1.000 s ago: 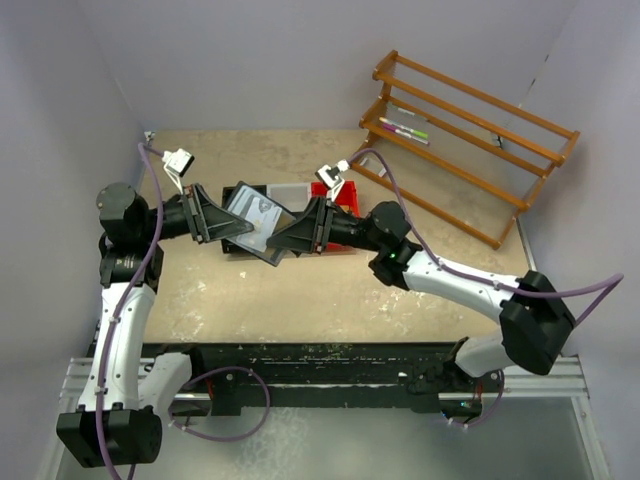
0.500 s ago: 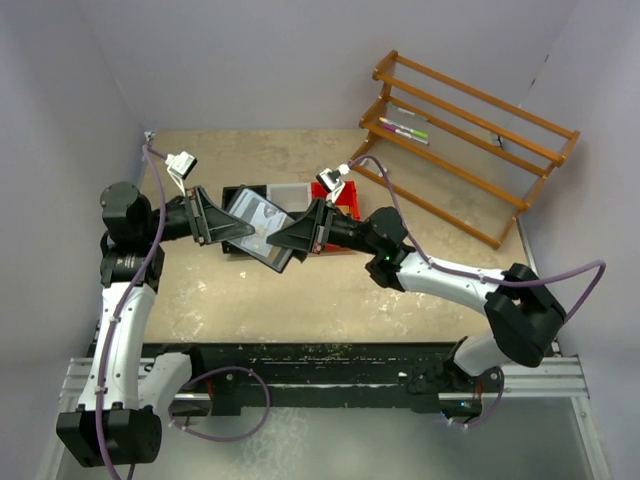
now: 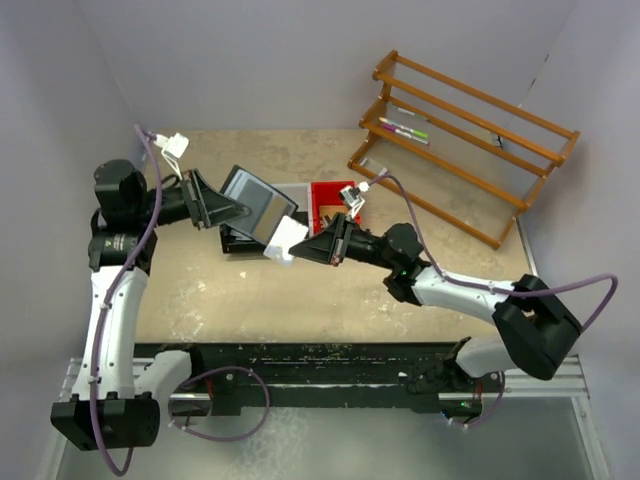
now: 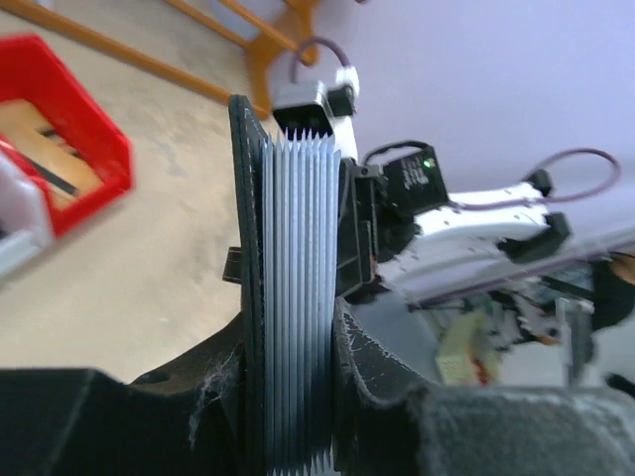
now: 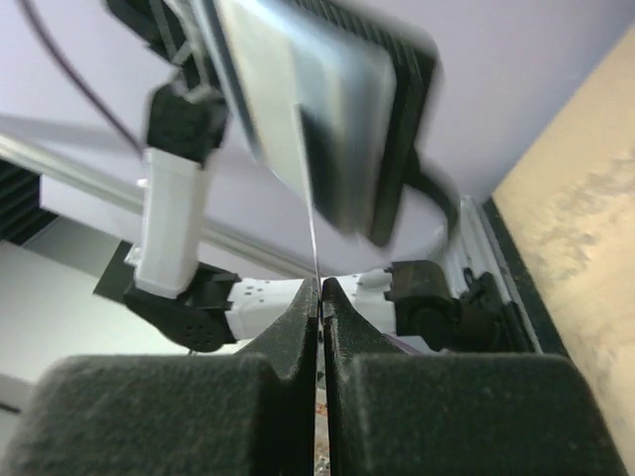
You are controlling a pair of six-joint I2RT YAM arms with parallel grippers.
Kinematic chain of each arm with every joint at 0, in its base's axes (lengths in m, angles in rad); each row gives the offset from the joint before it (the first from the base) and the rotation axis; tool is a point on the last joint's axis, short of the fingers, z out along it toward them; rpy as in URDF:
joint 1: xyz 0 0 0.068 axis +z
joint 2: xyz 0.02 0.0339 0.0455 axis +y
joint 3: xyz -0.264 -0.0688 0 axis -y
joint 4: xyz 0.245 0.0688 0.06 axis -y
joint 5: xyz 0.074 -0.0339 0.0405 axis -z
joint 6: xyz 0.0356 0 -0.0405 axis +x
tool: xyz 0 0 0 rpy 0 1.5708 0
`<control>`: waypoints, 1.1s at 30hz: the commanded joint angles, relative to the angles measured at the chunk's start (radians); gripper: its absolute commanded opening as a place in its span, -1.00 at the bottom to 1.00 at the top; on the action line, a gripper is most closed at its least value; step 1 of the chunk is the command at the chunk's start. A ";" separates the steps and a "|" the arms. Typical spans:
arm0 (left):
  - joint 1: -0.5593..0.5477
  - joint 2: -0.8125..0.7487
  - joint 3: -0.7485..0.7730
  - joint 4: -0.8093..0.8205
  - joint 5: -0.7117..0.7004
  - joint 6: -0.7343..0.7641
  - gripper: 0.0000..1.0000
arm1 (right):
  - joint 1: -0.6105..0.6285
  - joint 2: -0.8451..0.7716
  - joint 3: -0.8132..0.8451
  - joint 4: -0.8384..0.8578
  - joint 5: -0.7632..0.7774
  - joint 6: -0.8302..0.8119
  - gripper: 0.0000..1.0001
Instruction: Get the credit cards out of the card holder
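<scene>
My left gripper [image 3: 238,212] is shut on the card holder [image 3: 256,204] and holds it tilted above the table. In the left wrist view the card holder [image 4: 296,297] stands edge-on between my fingers, a black cover beside grey-blue pleated pockets. My right gripper [image 3: 306,246] is shut on one credit card [image 3: 285,240], a pale thin rectangle just below and right of the holder's lower corner. In the right wrist view the card [image 5: 310,238] shows as a thin line rising from my shut fingertips toward the blurred holder [image 5: 337,109]. I cannot tell whether the card still touches the holder.
Joined black [image 3: 235,241], white and red trays [image 3: 327,196] lie on the table under the holder. The red tray also shows in the left wrist view [image 4: 69,159]. A wooden rack [image 3: 470,120] with pens [image 3: 403,130] stands at the back right. Walls close off the left and back.
My left gripper kept the holder at about the same height and place. My right gripper drew back to the right, pulling the card out along the holder's lower right edge.
</scene>
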State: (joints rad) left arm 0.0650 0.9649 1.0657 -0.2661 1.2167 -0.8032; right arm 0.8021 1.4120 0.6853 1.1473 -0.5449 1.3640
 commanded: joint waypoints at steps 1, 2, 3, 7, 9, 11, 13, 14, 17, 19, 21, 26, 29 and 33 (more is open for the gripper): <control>0.001 0.059 0.242 -0.323 -0.197 0.428 -0.76 | -0.085 -0.087 -0.050 -0.115 -0.021 -0.037 -1.00; 0.002 0.076 0.261 -0.381 -0.275 0.488 -0.76 | -0.104 -0.100 -0.048 -0.165 -0.032 -0.061 -1.00; 0.002 0.093 0.298 -0.427 -0.350 0.538 -0.76 | -0.119 -0.110 -0.033 -0.238 -0.036 -0.103 -1.00; 0.002 0.129 0.357 -0.534 -0.509 0.666 -0.78 | -0.134 -0.069 0.137 -0.610 0.001 -0.329 -1.00; 0.002 0.117 0.359 -0.543 -0.526 0.682 -0.77 | -0.134 -0.002 0.231 -0.704 0.004 -0.402 -1.00; 0.002 0.105 0.365 -0.558 -0.529 0.692 -0.76 | -0.135 0.078 0.329 -0.764 0.008 -0.457 -1.00; 0.002 0.099 0.391 -0.590 -0.516 0.709 -0.75 | -0.135 0.176 0.465 -0.837 0.014 -0.506 -1.00; 0.002 0.095 0.404 -0.609 -0.507 0.721 -0.75 | -0.134 0.228 0.527 -0.878 0.013 -0.538 -1.00; 0.002 0.066 0.412 -0.650 -0.494 0.743 -0.76 | -0.128 0.413 0.724 -0.968 0.046 -0.591 -1.00; 0.003 0.044 0.397 -0.670 -0.475 0.749 -0.76 | -0.122 0.516 0.835 -1.008 0.046 -0.602 -1.00; 0.002 0.027 0.380 -0.690 -0.444 0.751 -0.77 | -0.114 0.605 0.929 -1.040 0.055 -0.610 -1.00; 0.003 0.004 0.361 -0.735 -0.371 0.759 -0.78 | -0.090 0.783 1.093 -1.067 0.042 -0.588 -1.00; 0.002 -0.001 0.358 -0.740 -0.303 0.749 -0.78 | -0.073 0.850 1.158 -1.072 0.035 -0.578 -1.00; 0.002 -0.008 0.355 -0.731 -0.219 0.718 -0.78 | -0.058 0.916 1.225 -1.088 0.035 -0.565 -1.00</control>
State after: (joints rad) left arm 0.0650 0.9749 1.4147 -1.0367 0.8566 -0.0673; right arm 0.7250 2.3276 1.8145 0.0711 -0.5072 0.7998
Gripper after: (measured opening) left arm 0.310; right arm 0.005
